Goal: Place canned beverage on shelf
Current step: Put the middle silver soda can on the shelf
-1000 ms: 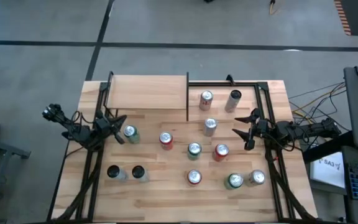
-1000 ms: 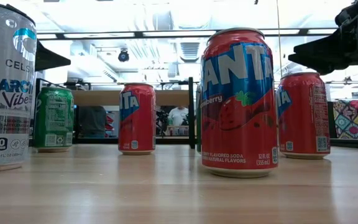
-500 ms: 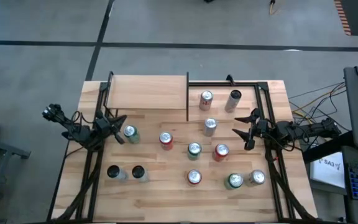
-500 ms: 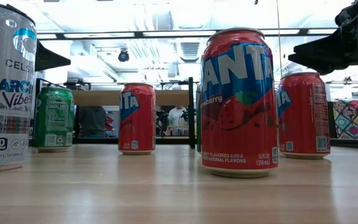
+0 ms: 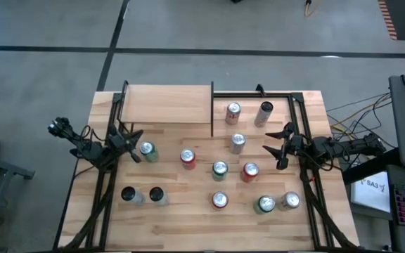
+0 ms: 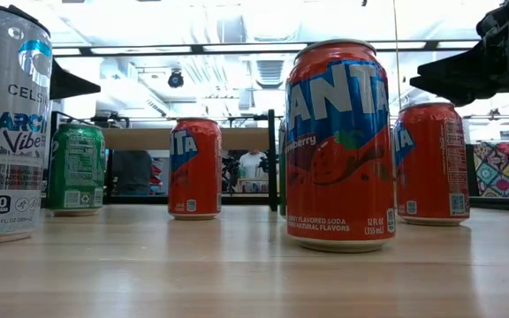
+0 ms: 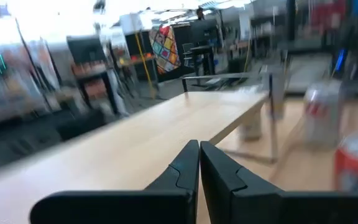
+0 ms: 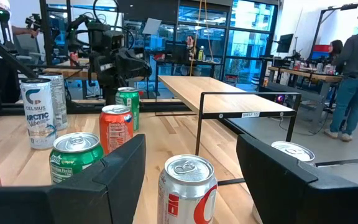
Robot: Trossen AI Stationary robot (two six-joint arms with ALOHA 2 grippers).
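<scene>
The shelf (image 5: 166, 104), a light wood board edged by black posts, stands at the table's far left; it also shows in the left wrist view (image 7: 166, 124). Several cans stand upright on the tabletop. My left gripper (image 5: 133, 144) is shut and empty at the left, just left of a green can (image 5: 147, 150), with its fingers together in the left wrist view (image 7: 199, 162). My right gripper (image 5: 271, 148) is open and empty at the right. A silver can (image 8: 188, 186) stands ahead of it, in line with its gap (image 8: 191, 155).
Red cans (image 5: 188, 157) (image 5: 250, 171) and a green can (image 5: 220, 169) stand mid-table. Further cans stand near the front (image 5: 219, 200) (image 5: 265, 204) (image 5: 290, 201), two dark-topped ones (image 5: 128, 194) at front left, and two more (image 5: 233, 110) (image 5: 264, 112) right of the shelf. A person stands in the room beyond (image 8: 353, 68).
</scene>
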